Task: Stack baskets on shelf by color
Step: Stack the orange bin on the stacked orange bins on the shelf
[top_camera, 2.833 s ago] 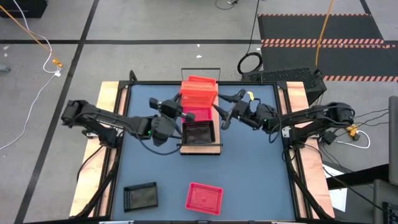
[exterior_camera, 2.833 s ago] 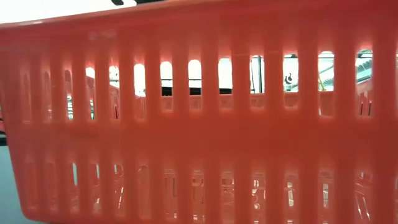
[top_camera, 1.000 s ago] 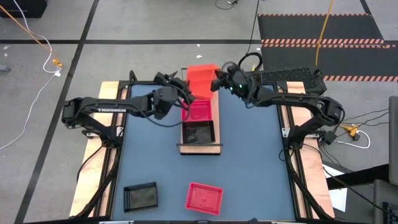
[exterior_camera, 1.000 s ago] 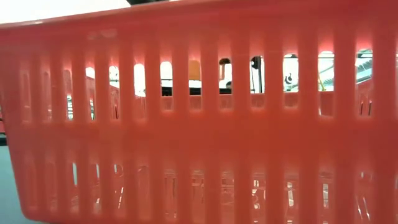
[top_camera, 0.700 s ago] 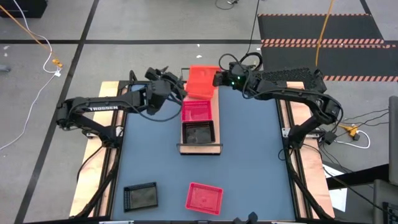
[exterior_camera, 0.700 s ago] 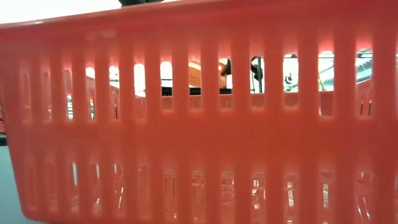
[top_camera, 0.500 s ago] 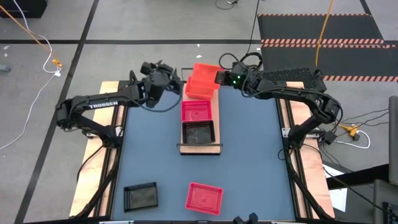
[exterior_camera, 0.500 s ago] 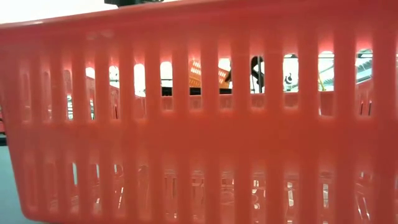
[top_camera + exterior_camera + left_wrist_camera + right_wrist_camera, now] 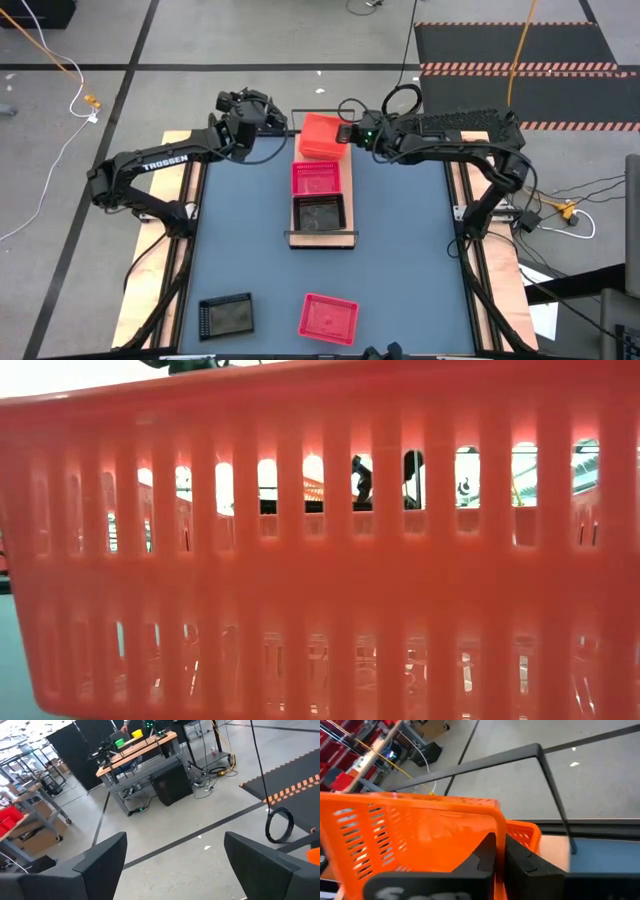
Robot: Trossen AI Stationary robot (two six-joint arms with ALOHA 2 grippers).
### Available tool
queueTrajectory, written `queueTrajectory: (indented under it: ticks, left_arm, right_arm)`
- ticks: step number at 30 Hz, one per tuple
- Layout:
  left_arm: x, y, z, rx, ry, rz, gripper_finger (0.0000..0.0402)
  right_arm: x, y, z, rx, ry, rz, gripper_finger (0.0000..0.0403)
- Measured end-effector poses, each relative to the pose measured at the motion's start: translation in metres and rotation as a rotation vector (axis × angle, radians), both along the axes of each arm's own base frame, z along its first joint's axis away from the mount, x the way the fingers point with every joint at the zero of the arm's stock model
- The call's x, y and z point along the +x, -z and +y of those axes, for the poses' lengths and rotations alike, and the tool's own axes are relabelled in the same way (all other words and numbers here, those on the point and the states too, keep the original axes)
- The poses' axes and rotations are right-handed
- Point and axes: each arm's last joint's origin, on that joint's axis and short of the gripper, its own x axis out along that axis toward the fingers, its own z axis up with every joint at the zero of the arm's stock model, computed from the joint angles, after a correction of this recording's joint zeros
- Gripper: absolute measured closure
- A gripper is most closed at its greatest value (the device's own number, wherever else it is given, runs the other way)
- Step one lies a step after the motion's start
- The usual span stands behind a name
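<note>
right gripper (image 9: pixel 347 134): clamped on the right rim of orange basket (image 9: pixel 320 137), held over shelf (image 9: pixel 322 238) far end | left gripper (image 9: pixel 262 110): jaws spread, empty, just left of that basket | pink basket (image 9: pixel 316 179), black basket (image 9: pixel 319 213) on shelf

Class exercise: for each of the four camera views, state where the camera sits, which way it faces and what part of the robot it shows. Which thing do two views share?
High: overhead, facing down; both arms, shelf.
Low: table height; pink-red basket fills it.
Left wrist: on the left arm, facing the room; open left gripper.
Right wrist: on the right arm; right gripper shut on orange basket.
Shared: orange basket, high and right wrist views.
</note>
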Motion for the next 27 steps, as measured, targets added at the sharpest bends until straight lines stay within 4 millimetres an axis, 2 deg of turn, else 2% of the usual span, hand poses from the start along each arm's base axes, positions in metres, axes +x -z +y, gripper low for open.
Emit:
queueTrajectory:
  ticks: [11,18,23,27]
  left_arm:
    - [0.000,-0.001,0.001,0.007,0.003,0.023,0.0066]
    - [-0.001,0.001,0.002,-0.003,0.000,0.051,0.0066]
    - [-0.002,0.002,0.001,-0.009,0.001,0.065,0.0066]
    - [-0.002,0.002,0.001,-0.008,0.002,0.071,0.0066]
  right_arm:
    - [-0.002,-0.012,0.007,-0.002,-0.037,-0.027,0.0332]
    - [0.001,-0.018,0.020,-0.019,-0.089,-0.018,0.0304]
    - [0.003,-0.030,0.031,-0.141,-0.166,0.033,0.0299]
    - [0.002,-0.041,0.040,-0.270,-0.144,0.112,0.0298]
